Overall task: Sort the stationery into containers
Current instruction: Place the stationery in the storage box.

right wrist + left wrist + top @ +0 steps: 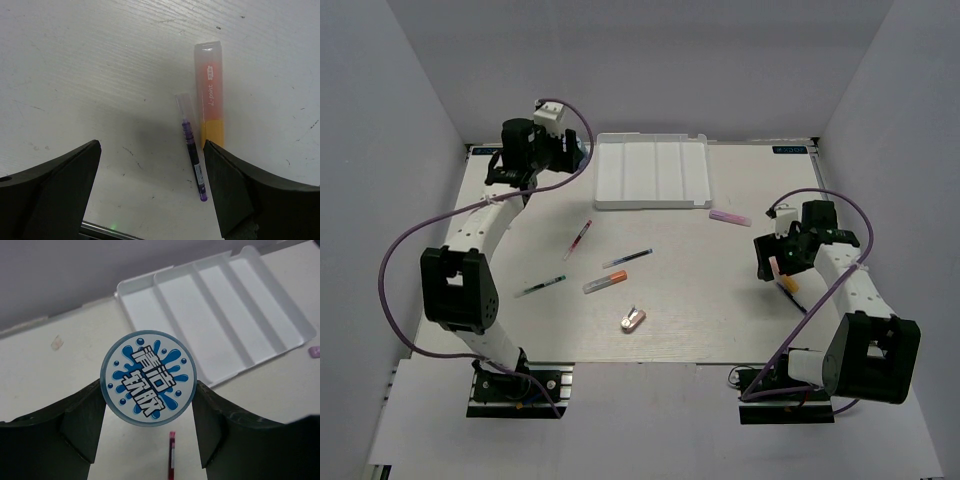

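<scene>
**Tub pinched by its rim, short of the tray; right side has two items too close together**

Left gripper [148,396]: fingers clamped on opposite edges of the blue tub of cleaning gel, printed face up to the wrist camera. The tub hangs over bare table just beside the tray [650,204], not over a compartment.

Risks, as I read it:
- The tub is a flat disc with a smooth curved rim and a glossy label, gripped along two thin lines, so it could pivot or slip out.
- Let go here and it lands on the table. If it lands on edge it rolls.
- The tray is light, thin white moulded plastic with low dividers. A bump could shove it.

Right gripper [150,150]: fingers spread wide with nothing between them, above an orange marker [212,95] and a thin purple pen [192,155].
- The two lie side by side, touching or nearly so; I can't tell which. Closing there may catch both, or flick the pen away.
- The pen is a slim, round, clear barrel lying flat, so it is hard to pinch and rolls easily. The marker is chunkier, frosted plastic.

The rest of the pens, the markers and the eraser [632,320] are loose mid-table.
</scene>
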You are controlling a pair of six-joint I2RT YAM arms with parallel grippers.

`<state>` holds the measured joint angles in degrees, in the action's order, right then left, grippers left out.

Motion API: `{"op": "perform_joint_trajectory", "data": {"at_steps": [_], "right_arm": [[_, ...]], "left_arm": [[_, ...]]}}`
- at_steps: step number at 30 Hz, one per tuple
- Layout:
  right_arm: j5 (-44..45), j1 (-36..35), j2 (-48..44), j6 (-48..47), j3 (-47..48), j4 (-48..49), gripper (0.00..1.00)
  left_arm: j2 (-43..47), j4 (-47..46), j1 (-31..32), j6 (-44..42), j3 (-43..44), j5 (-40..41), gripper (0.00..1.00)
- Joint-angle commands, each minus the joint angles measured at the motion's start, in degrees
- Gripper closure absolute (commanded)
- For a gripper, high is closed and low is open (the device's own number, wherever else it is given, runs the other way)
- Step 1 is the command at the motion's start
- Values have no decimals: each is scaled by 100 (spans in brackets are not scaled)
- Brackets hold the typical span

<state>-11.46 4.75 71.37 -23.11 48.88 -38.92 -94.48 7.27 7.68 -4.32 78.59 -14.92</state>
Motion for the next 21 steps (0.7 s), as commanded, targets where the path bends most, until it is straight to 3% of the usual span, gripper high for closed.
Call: {"op": "perform_joint_trajectory", "data": {"at_steps": [1,9,21], "right_arm": [[-67,-10,78,9,130,138,11],[65,-10,333,-62,227,157,11],[179,-1,518,-53,289,130,11]], "left_arm": [[-307,-664,58,370,420,-766,65],[-1625,-1367,234,757,1457,-820,68],[-3550,-991,576,564,3338,-100,69]]}}
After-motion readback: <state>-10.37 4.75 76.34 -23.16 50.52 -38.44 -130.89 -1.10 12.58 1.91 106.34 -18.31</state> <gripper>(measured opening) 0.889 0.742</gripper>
